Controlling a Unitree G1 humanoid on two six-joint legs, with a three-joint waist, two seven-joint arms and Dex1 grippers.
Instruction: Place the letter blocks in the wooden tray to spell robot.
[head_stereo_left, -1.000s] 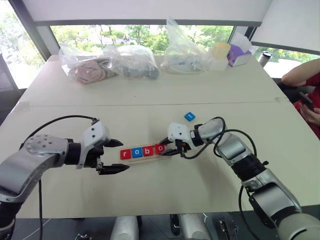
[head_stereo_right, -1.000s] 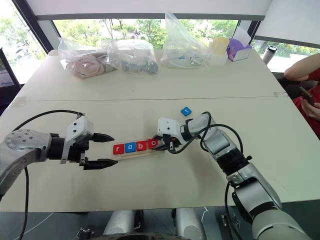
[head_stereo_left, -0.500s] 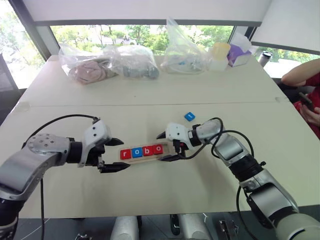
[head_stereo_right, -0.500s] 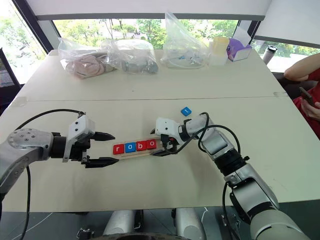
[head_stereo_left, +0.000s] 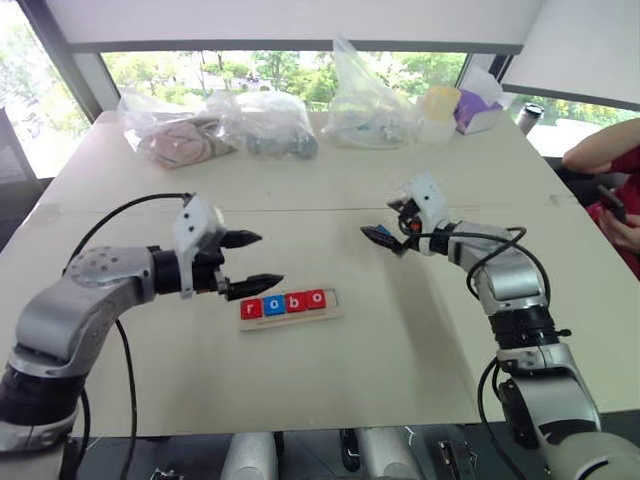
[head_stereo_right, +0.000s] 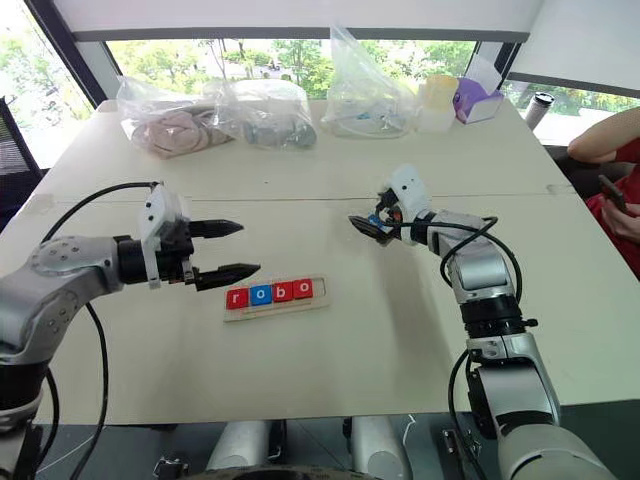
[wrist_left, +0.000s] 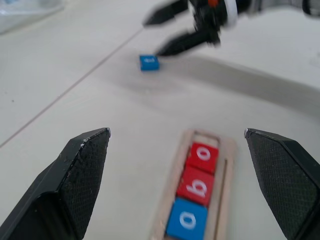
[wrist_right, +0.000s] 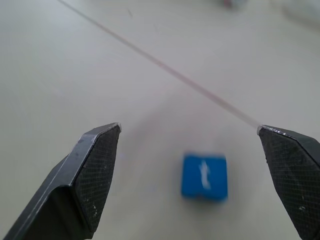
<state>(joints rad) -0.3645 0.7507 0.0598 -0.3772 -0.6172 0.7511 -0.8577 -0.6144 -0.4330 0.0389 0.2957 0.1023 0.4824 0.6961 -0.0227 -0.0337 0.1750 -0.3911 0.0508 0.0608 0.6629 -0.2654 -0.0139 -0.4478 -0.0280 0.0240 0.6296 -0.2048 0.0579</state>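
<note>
The wooden tray (head_stereo_left: 290, 305) holds r, o, b, o, its last slot bare; blue t block (wrist_right: 204, 176) lies loose; both grippers, left (head_stereo_left: 250, 263) and right (head_stereo_right: 366, 224), gape empty

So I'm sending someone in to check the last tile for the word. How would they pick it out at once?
On the big pale table, look past the long pale wooden tray holding red and blue tiles, toward the seam across the tabletop. Just in front of the right end effector lies a small blue square tile with a white t. It is the one tile lying loose on the table, outside the tray.
</note>
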